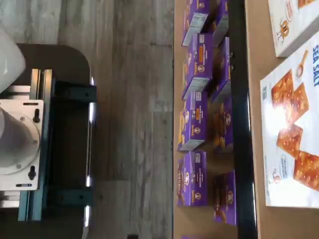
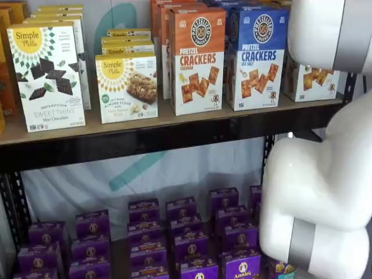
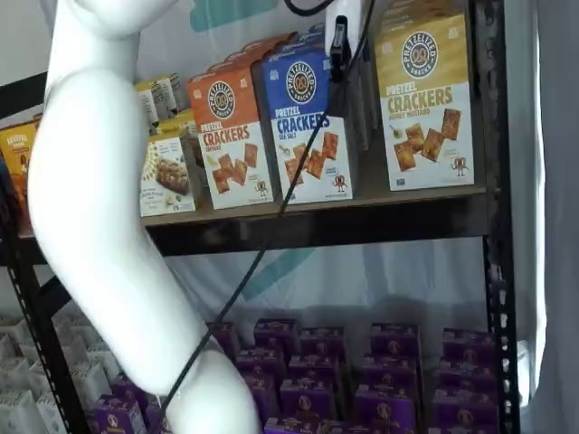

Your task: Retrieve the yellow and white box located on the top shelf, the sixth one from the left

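A shelf view shows the yellow and white box whole, arm hiding it elsewhere, hand state unclear.

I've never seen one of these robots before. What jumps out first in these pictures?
The big glossy white arm fills the foreground in both shelf views, bending in front of the shelves. Behind it, on the top shelf, stand bright pretzel-cracker boxes: an orange-topped box, a blue-topped box and the yellow and white box at the right end. Below, rows of small purple boxes crowd the lower level.
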Available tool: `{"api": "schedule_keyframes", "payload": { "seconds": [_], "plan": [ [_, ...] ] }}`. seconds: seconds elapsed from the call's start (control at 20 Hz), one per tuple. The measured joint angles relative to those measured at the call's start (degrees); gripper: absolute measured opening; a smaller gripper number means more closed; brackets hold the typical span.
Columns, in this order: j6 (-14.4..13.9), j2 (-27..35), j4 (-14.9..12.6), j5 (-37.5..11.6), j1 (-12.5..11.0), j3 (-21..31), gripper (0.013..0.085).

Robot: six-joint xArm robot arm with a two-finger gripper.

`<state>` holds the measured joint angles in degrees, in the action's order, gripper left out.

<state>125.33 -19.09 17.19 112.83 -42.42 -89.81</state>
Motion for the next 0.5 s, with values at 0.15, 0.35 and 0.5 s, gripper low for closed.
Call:
{"api": "schedule_keyframes", "payload": {
  "seconds": [0.15,0.35,0.5],
  "plan": [
    [-0.25,-1.24,-4.1,-0.71,2.25,1.16,0.085],
    [-0.44,-2.76,-4.59,-1.15,2.61,2.92,0.085],
    [-0.4,-3.39,-4.42,-1.26,2.5,3.59,0.085]
  ]
}}
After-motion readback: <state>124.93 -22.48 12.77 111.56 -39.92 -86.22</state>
